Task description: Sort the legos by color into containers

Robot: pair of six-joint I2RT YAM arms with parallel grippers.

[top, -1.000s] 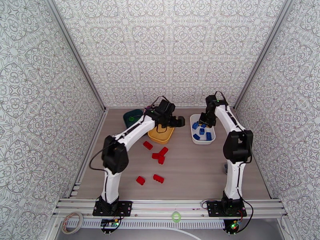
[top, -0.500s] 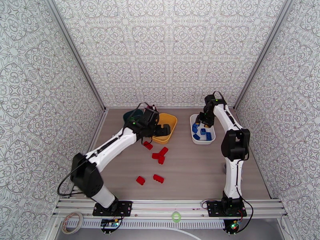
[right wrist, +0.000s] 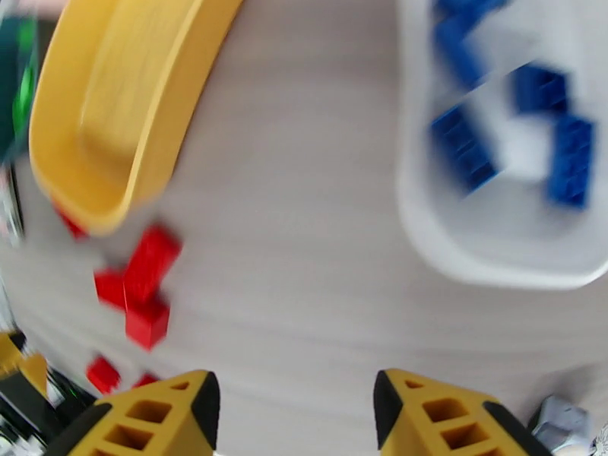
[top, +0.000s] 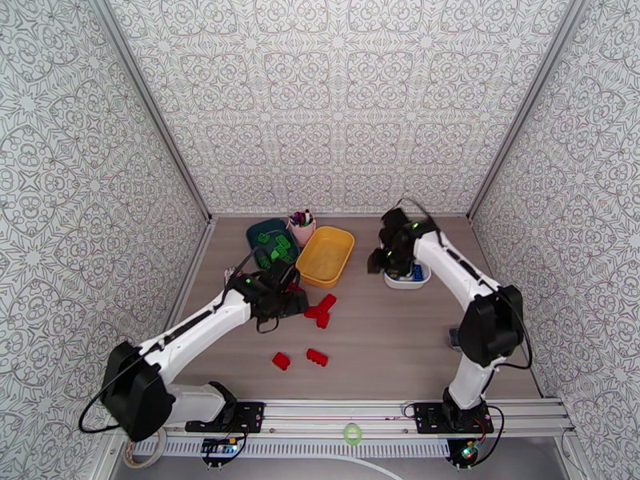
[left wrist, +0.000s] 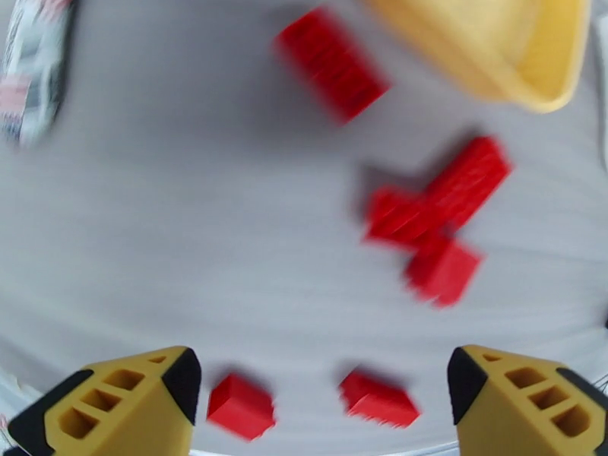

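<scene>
My left gripper point(left wrist: 320, 374), spread wide and empty, hangs above red legos point(left wrist: 463, 180): light, rigid, slick bricks, best pinched across flat sides.

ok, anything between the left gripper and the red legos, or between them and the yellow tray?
Nothing visible. The left gripper hangs open over the red legos, bare table between; yellow tray sits beyond them.

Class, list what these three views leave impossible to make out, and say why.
- Blue legos, how many: right arm covers the white tray from above; the right wrist view is blurred and cuts the tray.
- Striped object: motion-blurred, cut by the left wrist view's edge.
- Grey object: cut off at the right wrist view's bottom corner, unidentifiable.
</scene>
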